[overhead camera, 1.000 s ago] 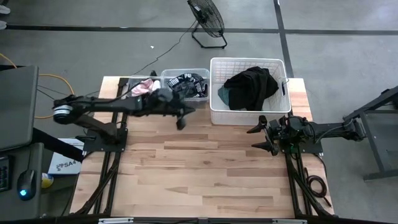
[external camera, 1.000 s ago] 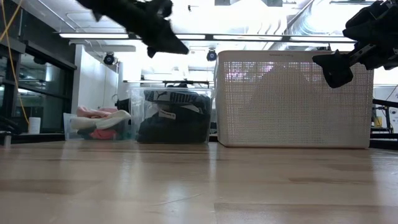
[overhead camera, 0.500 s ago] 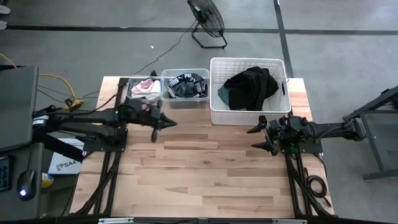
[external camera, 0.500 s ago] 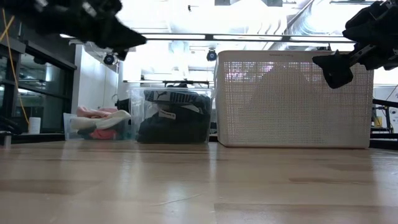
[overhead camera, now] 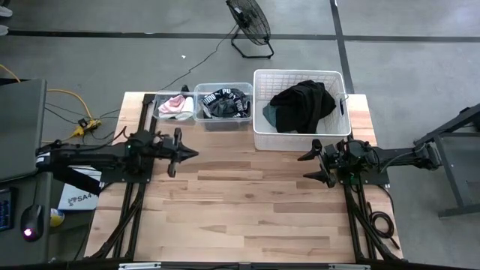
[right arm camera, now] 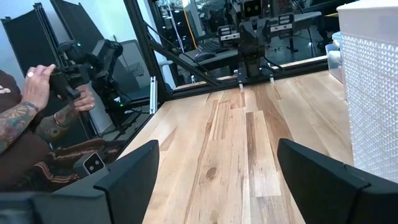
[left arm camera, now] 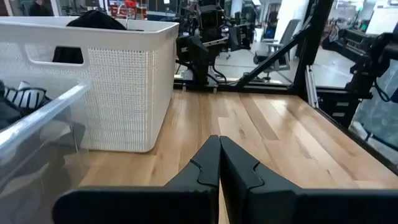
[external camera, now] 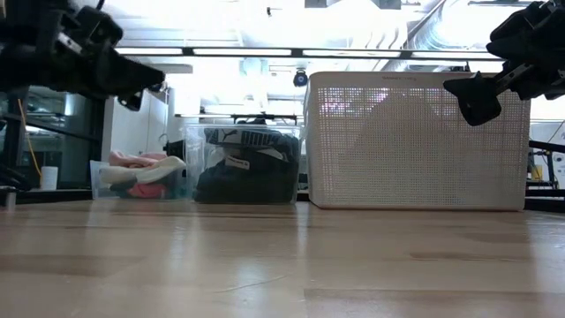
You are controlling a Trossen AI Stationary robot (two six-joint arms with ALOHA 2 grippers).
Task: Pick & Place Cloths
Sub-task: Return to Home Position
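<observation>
1. Well, the left gripper (left arm camera: 219,152) presses its dark fingers together, empty.
2. The right gripper (overhead camera: 313,166) holds its jaws wide apart, empty.
3. Soft crumpled cloths (overhead camera: 225,103) lie in clear plastic bins (overhead camera: 223,84) and a white slatted basket (overhead camera: 300,72), sideways of both jaws.

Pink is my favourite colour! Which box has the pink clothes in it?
The small clear bin at the left end of the row: pink clothes lie in it. The middle clear bin and the white basket hold dark ones.

Waistband (overhead camera: 219,96): you can read white "PUMA" lettering, in the clear bin (overhead camera: 224,126) just beyond the left gripper (overhead camera: 193,152).
</observation>
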